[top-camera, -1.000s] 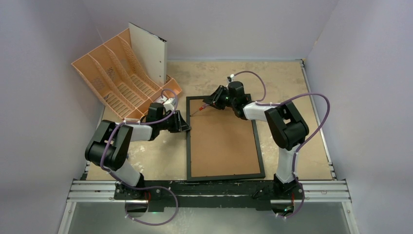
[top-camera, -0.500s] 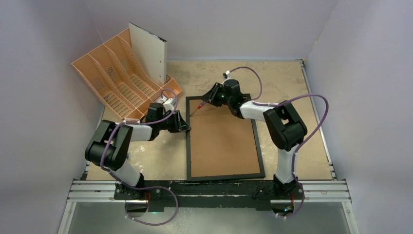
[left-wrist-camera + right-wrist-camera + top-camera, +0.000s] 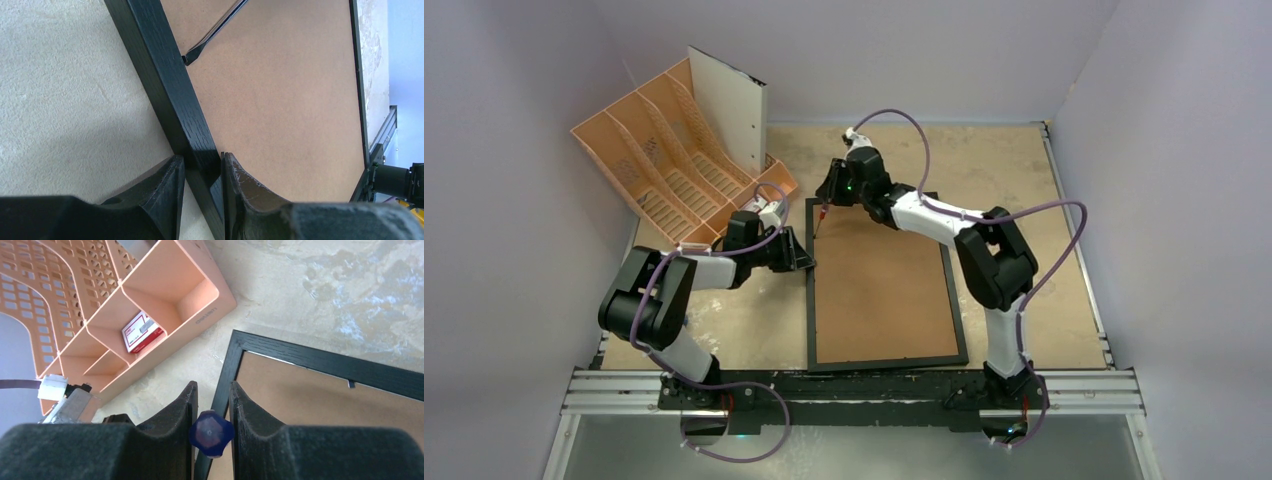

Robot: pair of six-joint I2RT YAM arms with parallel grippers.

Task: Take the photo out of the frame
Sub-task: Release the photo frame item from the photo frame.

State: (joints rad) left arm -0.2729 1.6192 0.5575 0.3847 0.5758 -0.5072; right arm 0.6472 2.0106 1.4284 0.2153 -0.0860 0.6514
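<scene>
Left jaws: closed narrow on the left rail of the frame [image 3: 165, 70], one finger outside on the counter [image 3: 984, 170], the other inside on the backing board [image 3: 879, 290]. I'm pinning it down.
Right jaws: squeezed tight on a screwdriver [image 3: 211, 432], its blue handle end poking up between my fingers.
Screwdriver tip: down at the frame's left inner edge near the far corner, right where board meets rail.
Frame: flat on the counter, face down, brown back up, just beside the orange file organiser [image 3: 664, 160].
Photo: I can't see it. I reckon it lies under the backing board, inside the frame.
Clip: one small tab [image 3: 351, 384] shows on the far rail, lapping the board.
How the frame handles: stiff, thin and probably light, so it would skid without my left hold.
How the board handles: rigid sheet, should lift in one piece once an edge is pried up.
How the photo handles: likely thin, limp and slick, easy to crease or scratch.
Where to hold: pinch the photo by a margin or corner, never the middle, and keep the screwdriver tip off it.
</scene>
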